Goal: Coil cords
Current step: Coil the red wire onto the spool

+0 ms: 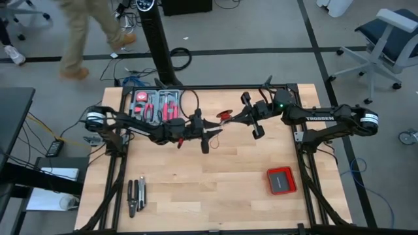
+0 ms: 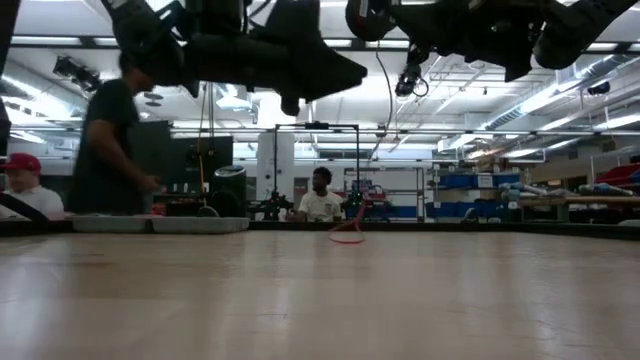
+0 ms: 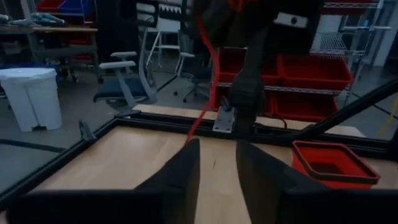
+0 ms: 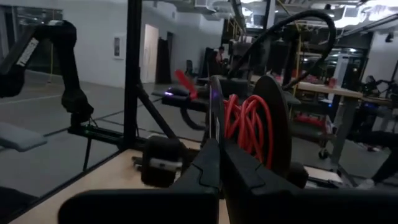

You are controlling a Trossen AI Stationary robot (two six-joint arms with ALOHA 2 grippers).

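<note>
The red wire (image 1: 222,118) is hanging in mid-air above the upper middle of the table (image 1: 215,196), mostly wound on a small black spool (image 4: 273,124) whose flat rim the right gripper (image 1: 230,117) is pinching between nearly closed fingers, as the right wrist view shows. A loose strand is trailing from the spool toward the left gripper (image 1: 206,136), just to the lower left of it in the high view; in the low view a slack red loop is dangling down to touch the wood at centre frame. In the left wrist view the left fingers are sitting slightly apart with the strand running up from the gap between them, though I cannot tell whether they are really gripping it. The two grippers are close together, the left being nearer the free end. Below them bare wood is lying open; the red box (image 1: 281,180) at lower right, the pliers (image 1: 136,196) at lower left and the tool tray (image 1: 157,106) at upper left are all well apart.
</note>
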